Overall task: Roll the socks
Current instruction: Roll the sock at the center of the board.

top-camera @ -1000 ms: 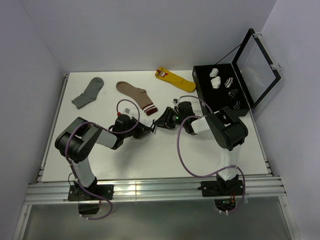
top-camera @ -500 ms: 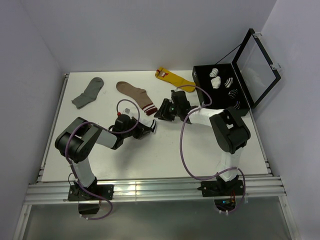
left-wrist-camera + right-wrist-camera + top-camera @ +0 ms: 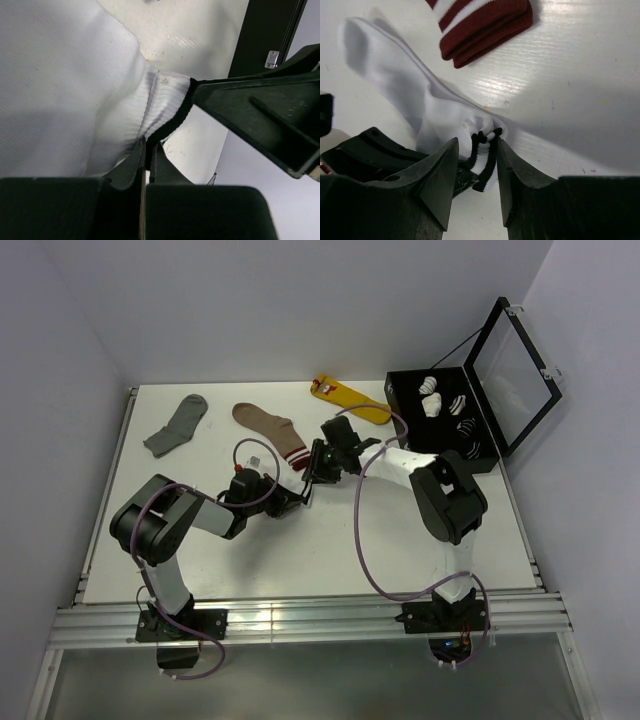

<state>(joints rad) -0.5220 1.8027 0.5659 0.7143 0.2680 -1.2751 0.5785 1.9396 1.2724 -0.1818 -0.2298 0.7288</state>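
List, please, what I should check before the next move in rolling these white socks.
1. Grip of left end effector on white socks: ok.
2. Pinch of right end effector on striped cuff: not ok.
3. The brown sock outside both grips: ok.
4. Two socks lying aligned: cannot tell.
5. Roll already formed: not ok.

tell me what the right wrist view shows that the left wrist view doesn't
Only right wrist: a maroon striped cuff, and the socks trailing away over the table. Only left wrist: the left gripper pinched shut on white fabric. Both: the socks' dark-edged cuff end, not yet clamped by the right gripper.
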